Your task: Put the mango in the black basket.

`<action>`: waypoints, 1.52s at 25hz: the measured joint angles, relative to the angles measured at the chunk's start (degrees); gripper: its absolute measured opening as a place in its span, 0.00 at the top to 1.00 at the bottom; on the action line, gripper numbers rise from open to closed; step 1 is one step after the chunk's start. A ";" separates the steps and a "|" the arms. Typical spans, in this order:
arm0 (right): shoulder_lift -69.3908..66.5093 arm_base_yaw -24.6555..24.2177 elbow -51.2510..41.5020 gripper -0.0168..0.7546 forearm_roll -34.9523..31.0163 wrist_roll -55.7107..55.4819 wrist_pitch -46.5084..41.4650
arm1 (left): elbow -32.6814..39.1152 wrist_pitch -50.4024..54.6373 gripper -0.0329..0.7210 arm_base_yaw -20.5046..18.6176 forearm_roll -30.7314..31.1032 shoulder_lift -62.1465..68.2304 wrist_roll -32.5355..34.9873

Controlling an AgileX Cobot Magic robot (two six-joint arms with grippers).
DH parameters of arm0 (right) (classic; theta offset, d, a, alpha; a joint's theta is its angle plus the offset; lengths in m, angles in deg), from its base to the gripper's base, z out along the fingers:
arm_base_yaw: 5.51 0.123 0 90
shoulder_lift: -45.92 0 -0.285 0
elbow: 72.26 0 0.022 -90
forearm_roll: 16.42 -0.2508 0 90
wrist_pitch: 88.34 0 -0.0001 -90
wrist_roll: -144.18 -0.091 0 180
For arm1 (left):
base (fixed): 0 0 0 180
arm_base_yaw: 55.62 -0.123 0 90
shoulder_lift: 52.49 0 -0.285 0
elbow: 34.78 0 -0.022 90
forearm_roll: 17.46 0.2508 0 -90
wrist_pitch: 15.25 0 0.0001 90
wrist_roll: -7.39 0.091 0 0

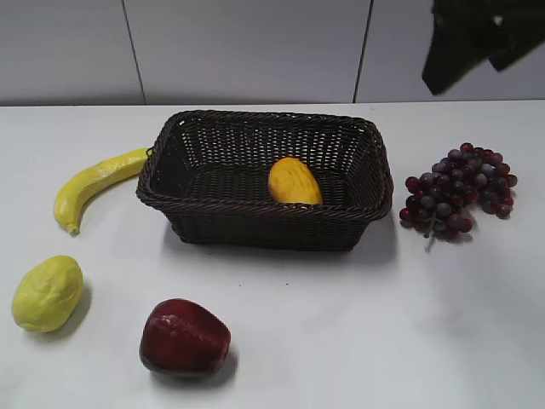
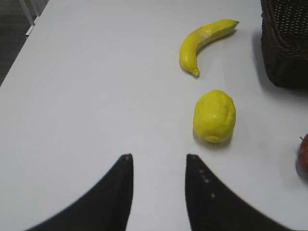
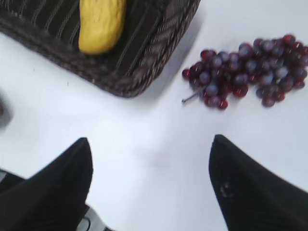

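You're looking at a lab-style test bench, not a kitchen or a home. The plain white tabletop [image 1: 358,341] carries only a staged set of props: a dark wicker basket [image 1: 264,223] holding a mango, a banana [image 1: 92,183], a lemon [image 1: 47,293], a red apple [image 1: 184,336] and a bunch of grapes [image 1: 460,192], spaced apart like test items. Behind it you see bare grey wall panels [image 1: 247,47] with vertical seams. In the left wrist view, dark flooring [image 2: 12,33] shows past the tabletop's edge.

Orange-yellow mango [image 1: 294,181] (dark woven black basket [image 1: 255,217]).
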 joint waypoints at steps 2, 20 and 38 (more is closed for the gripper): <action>5.44 0.00 -7.51 0.23 -0.68 -0.39 -0.08 | 0.00 0.00 0.60 0.00 0.00 0.00 0.00; 65.96 0.00 -48.33 0.23 1.32 -3.32 6.30 | 0.00 0.00 0.60 0.00 0.00 0.00 0.00; 75.72 0.02 -51.79 0.23 2.56 -3.32 8.95 | 0.00 0.00 0.60 0.00 0.00 0.00 0.00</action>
